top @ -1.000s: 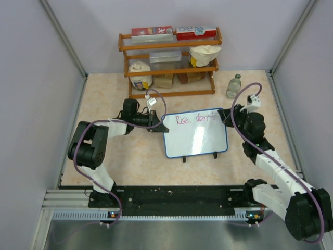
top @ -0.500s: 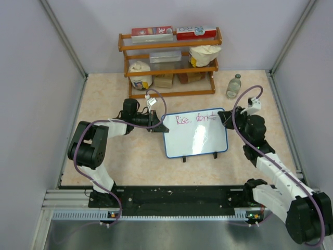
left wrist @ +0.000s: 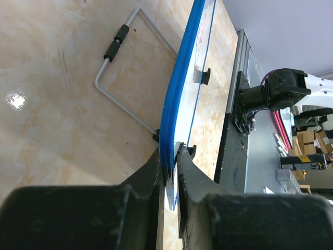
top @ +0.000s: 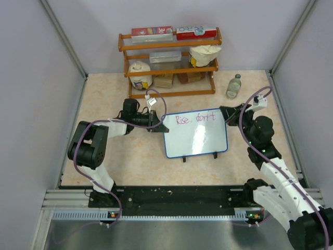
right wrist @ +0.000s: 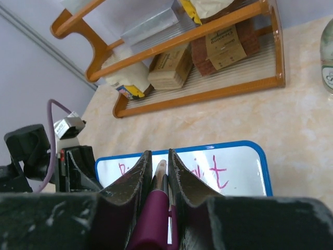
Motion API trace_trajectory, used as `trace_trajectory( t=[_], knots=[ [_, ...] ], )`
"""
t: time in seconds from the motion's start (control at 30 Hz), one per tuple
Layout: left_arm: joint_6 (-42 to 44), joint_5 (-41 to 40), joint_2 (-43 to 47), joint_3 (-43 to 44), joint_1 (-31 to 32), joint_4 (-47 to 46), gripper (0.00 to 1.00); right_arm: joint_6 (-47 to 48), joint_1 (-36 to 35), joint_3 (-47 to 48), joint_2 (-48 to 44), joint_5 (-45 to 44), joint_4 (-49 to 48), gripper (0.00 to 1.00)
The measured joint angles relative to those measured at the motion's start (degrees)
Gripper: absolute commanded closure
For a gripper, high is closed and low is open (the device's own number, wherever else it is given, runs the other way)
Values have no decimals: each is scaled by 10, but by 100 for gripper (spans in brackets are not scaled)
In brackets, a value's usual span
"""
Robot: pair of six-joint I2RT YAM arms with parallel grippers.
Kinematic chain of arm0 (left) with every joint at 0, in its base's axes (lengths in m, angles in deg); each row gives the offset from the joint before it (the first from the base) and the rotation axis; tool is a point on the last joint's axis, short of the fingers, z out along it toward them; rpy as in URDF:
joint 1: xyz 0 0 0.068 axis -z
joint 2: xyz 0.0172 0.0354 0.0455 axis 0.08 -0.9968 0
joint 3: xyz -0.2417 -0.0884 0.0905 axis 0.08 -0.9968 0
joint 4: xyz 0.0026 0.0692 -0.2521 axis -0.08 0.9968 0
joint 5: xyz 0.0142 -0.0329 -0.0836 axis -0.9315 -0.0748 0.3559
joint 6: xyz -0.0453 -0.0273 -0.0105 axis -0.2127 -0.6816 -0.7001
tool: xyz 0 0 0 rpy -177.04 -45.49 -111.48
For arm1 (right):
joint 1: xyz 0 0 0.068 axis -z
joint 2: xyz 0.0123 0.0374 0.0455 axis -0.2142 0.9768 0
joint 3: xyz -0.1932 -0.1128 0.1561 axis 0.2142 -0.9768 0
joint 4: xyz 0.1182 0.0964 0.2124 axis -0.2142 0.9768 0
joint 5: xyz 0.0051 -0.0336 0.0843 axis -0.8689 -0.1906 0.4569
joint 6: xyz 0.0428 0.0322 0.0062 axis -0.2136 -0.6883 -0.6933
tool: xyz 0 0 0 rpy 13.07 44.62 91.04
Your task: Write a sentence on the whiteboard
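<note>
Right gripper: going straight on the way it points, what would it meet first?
Probably the blue-framed glossy white whiteboard, by the pink lettering; the magenta marker in its fingers would touch first.

The whiteboard [top: 197, 140] stands between the left gripper [top: 158, 126], on its left edge, and the right gripper [top: 227, 115], off its far right corner, with the marker [right wrist: 155, 211] between its fingers. The sentence [top: 195, 119] lies left of the right gripper; the rack [top: 171, 69] and bottle [top: 234, 86] sit beyond both
</note>
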Motion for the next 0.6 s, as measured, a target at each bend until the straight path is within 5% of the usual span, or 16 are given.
trace_trajectory(
  t=[0.6],
  knots=[
    [0, 0, 0, 0, 0, 0, 100, 78, -268, 46, 151, -134, 14, 100]
  ],
)
